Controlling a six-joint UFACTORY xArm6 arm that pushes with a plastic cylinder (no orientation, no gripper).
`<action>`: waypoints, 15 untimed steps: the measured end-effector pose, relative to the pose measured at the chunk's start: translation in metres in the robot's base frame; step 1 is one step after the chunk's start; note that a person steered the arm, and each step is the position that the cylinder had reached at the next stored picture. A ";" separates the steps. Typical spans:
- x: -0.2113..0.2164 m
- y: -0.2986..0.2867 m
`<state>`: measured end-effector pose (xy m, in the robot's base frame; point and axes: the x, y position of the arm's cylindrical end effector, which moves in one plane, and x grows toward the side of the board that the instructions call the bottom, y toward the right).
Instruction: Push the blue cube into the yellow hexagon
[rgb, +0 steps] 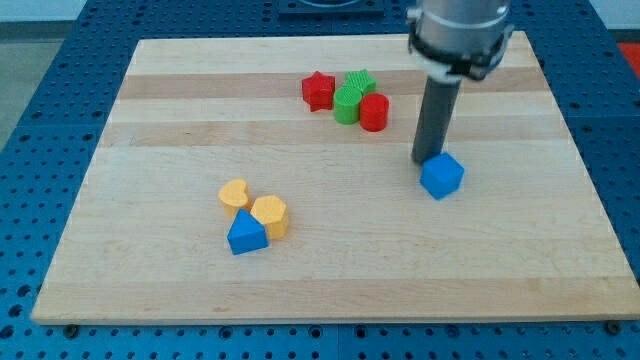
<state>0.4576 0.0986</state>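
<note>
Blue cube (442, 176) sits at the table's (150, 110) three o'clock side, well apart from the yellow hexagon (270, 215) at about eight o'clock of it. My tip (426, 161) touches the cube's ten o'clock edge — poorly placed for a leftward shove. Rod stands upright; no pincer exists here — nothing to spread or pinch.

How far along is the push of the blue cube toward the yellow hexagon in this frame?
Done: nothing shows yet; the blue cube sits far to the view's right of the yellow hexagon block. In hand: my tip is at the cube's upper-left edge, seemingly touching. Left: nearly the whole push across the wooden board, toward the view's lower left, where a blue triangular block adjoins the hexagon.
</note>
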 end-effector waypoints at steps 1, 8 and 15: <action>0.009 -0.006; 0.023 0.083; 0.022 -0.103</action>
<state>0.4796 -0.0041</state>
